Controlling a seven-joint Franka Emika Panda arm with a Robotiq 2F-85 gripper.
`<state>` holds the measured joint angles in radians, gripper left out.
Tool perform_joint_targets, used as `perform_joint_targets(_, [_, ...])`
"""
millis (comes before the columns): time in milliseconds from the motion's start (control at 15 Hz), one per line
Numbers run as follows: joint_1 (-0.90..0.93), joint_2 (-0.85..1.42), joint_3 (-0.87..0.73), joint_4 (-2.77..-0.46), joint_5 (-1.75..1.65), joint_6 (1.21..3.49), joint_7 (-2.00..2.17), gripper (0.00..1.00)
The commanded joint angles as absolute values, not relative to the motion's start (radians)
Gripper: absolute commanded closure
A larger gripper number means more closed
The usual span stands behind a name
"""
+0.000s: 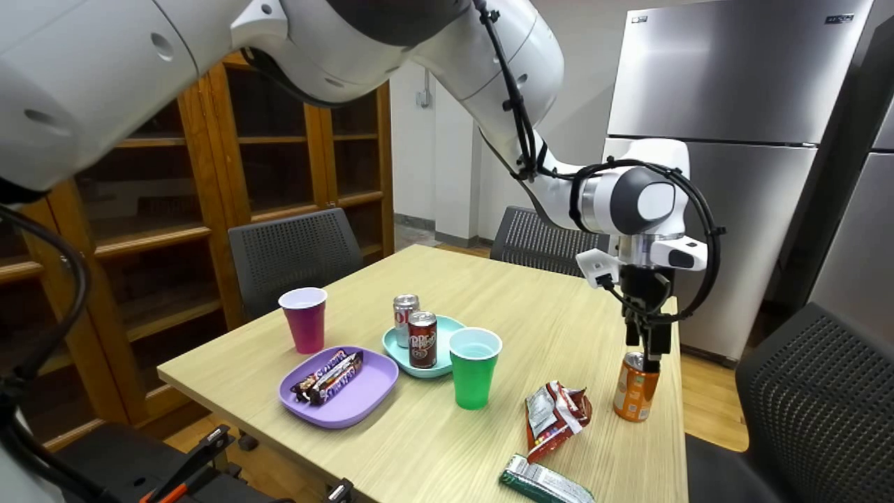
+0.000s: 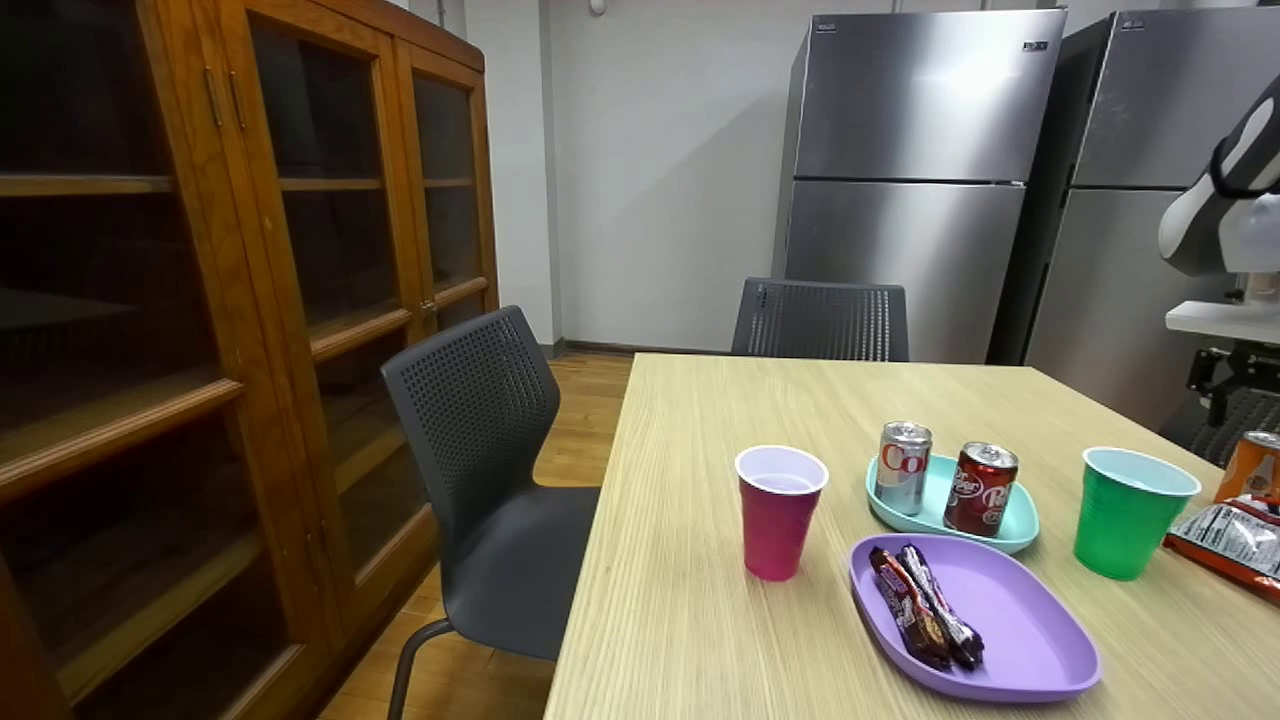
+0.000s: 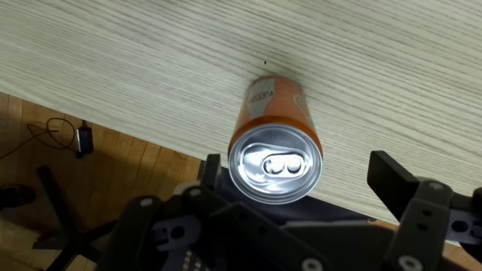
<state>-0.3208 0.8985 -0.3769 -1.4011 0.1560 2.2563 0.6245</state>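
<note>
An orange can [image 1: 635, 392] stands upright near the table's edge, its silver lid facing up. My gripper [image 1: 642, 351] is right above it, pointing down, with its fingertips around the level of the can's top. From the wrist view, the gripper [image 3: 296, 165] is open wide and the orange can [image 3: 276, 103] shows between its fingers. The can's lid lies close to the left fingertip [image 3: 211, 169], while a broad gap separates it from the right fingertip [image 3: 389, 180]. Nothing is gripped. Only part of the can [image 2: 1258, 466] appears at the right border of an exterior view.
Beside the can lie a red snack bag [image 1: 555, 419] and a green wrapped bar [image 1: 545, 483]. A green cup [image 1: 473, 374], a teal plate [image 1: 445, 327] with two cans, a purple plate [image 1: 380, 381] with chocolate bars and a magenta cup [image 1: 306, 328] stand farther off. Chairs surround the table.
</note>
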Motion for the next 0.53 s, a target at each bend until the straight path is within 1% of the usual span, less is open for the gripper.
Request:
perform_joint_targets(0, [-0.336,0.911,-0.36,-1.384,0.147,2.247,0.616,0.0])
perform_joint_targets(467, [-0.337,0.939,-0.36,-1.382,0.147,2.253,0.614,0.0])
